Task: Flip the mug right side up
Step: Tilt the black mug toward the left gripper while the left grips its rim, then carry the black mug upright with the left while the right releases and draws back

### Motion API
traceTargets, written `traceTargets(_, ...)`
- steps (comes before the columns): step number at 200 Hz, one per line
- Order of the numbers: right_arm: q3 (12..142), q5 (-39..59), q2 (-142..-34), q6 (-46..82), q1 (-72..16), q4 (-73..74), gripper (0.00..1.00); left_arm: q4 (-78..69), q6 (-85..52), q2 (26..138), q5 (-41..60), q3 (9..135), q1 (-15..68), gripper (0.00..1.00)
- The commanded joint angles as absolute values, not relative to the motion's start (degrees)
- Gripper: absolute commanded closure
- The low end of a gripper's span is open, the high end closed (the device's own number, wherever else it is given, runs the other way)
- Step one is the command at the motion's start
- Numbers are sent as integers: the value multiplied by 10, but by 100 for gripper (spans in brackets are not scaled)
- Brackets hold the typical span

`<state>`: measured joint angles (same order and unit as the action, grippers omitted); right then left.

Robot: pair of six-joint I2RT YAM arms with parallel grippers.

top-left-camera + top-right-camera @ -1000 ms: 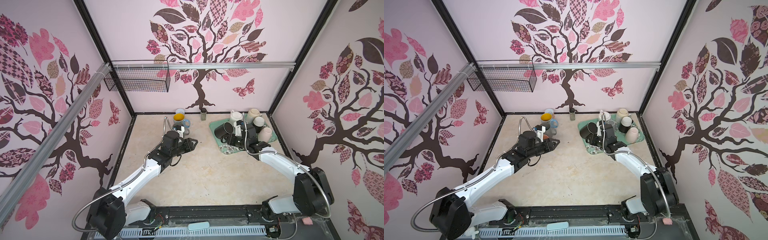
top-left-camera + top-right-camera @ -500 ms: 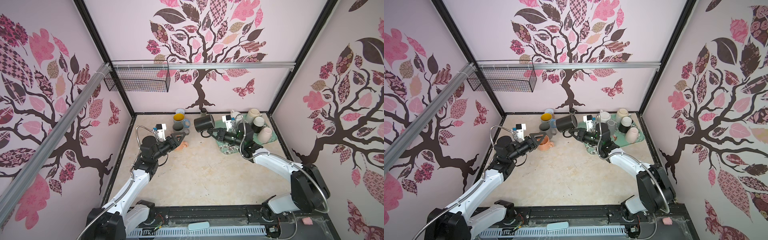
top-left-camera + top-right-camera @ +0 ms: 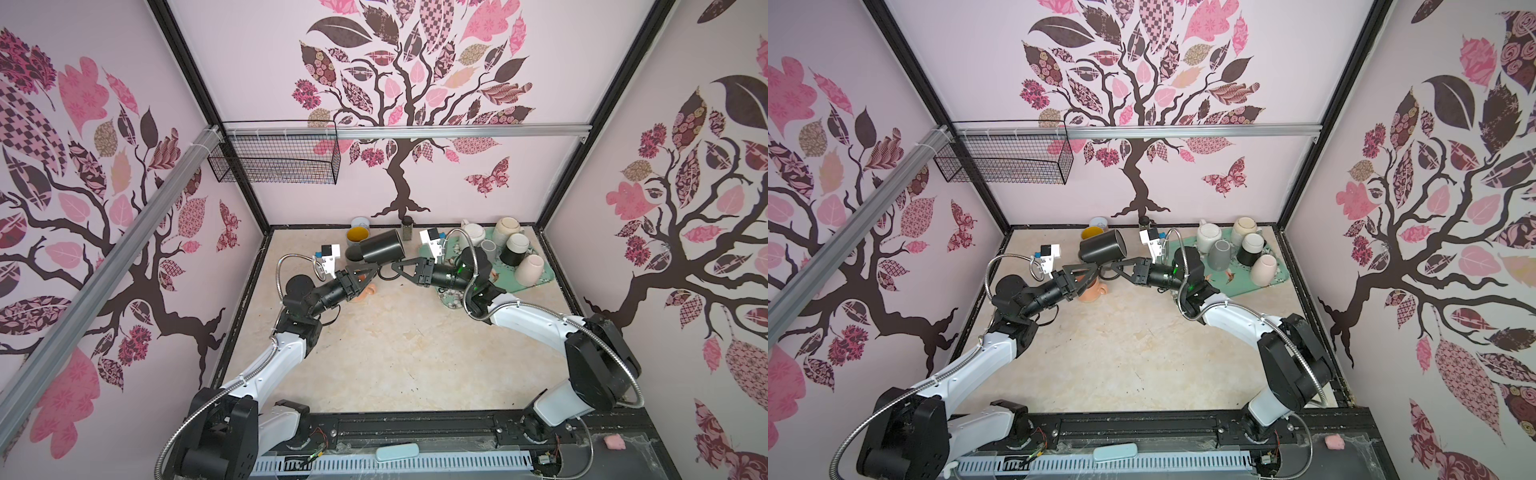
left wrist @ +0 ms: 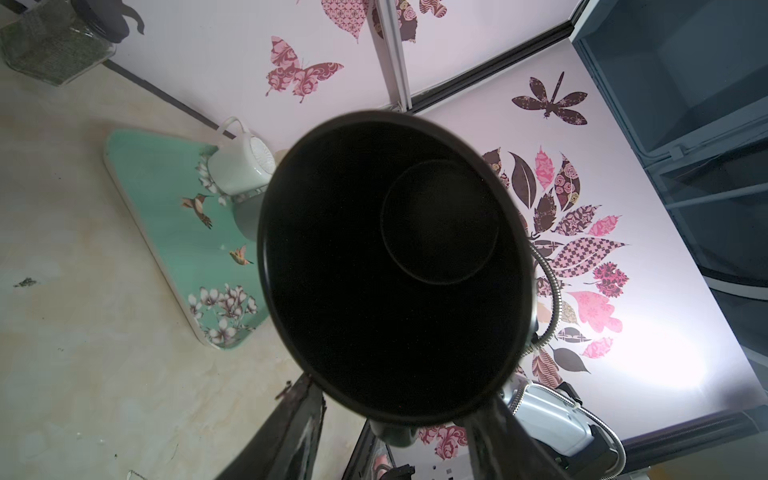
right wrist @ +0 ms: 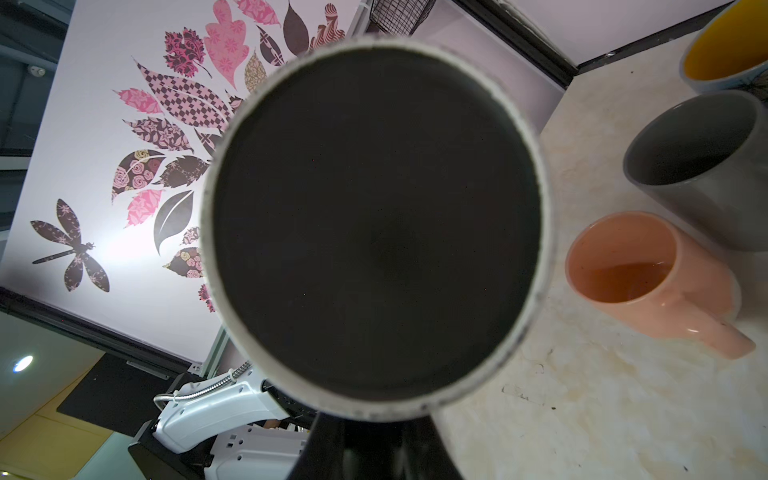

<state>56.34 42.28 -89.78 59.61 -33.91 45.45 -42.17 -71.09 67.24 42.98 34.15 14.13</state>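
The black mug [image 3: 380, 249] [image 3: 1100, 251] hangs on its side in the air above the table's back middle. Its mouth [image 4: 390, 266] faces the left wrist camera and its base [image 5: 374, 232] faces the right wrist camera. My right gripper [image 3: 395, 266] [image 3: 1119, 266] [image 5: 372, 419] is shut on the mug's handle from the right. My left gripper [image 3: 368, 272] [image 3: 1090, 272] [image 4: 397, 395] sits just under the mouth end. Its fingers [image 4: 299, 415] stand apart on either side of the lower rim and handle. I cannot tell whether they touch the mug.
An orange mug [image 3: 1094, 293] [image 5: 640, 282], a grey mug [image 5: 698, 158] and a yellow-lined mug [image 3: 358, 235] stand upright below and behind the held mug. A green tray [image 3: 540, 278] at the back right carries several upturned mugs, a white one among them. A spice jar [image 3: 407, 228] stands at the back wall.
My right gripper lifted the black mug off the tray and carried it left, tipped on its side. My left gripper pulled back, then rose under the mug's mouth end.
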Motion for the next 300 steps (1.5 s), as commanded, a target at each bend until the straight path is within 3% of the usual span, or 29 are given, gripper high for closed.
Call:
traceTargets(1, 605, 438, -908, 622, -344, 562, 100, -484, -734, 678, 440, 337, 139, 49)
traceTargets(74, 616, 442, -944, 665, -355, 609, 100, -664, -841, 757, 440, 334, 149, 57)
traceTargets(104, 617, 443, -947, 659, -355, 597, 100, -667, -841, 765, 444, 336, 149, 73)
traceTargets(138, 619, 443, -948, 641, -355, 565, 100, -646, -834, 764, 462, 342, 149, 100)
traceTargets(145, 620, 441, -948, 634, -355, 552, 100, -643, -832, 763, 465, 341, 149, 100)
traceTargets(156, 623, 438, -946, 620, -355, 527, 87, -631, -828, 760, 466, 339, 148, 100)
traceTargets(172, 627, 431, -939, 589, -355, 476, 77, -609, -820, 748, 465, 332, 142, 100)
traceTargets(221, 660, 381, -922, 475, -355, 258, 55, -483, -772, 697, 467, 311, 127, 100)
traceTargets(252, 663, 373, -926, 459, -355, 217, 47, -400, -739, 658, 468, 293, 125, 100)
traceTargets(300, 674, 369, -932, 433, -355, 170, 44, -251, -674, 586, 469, 262, 106, 100)
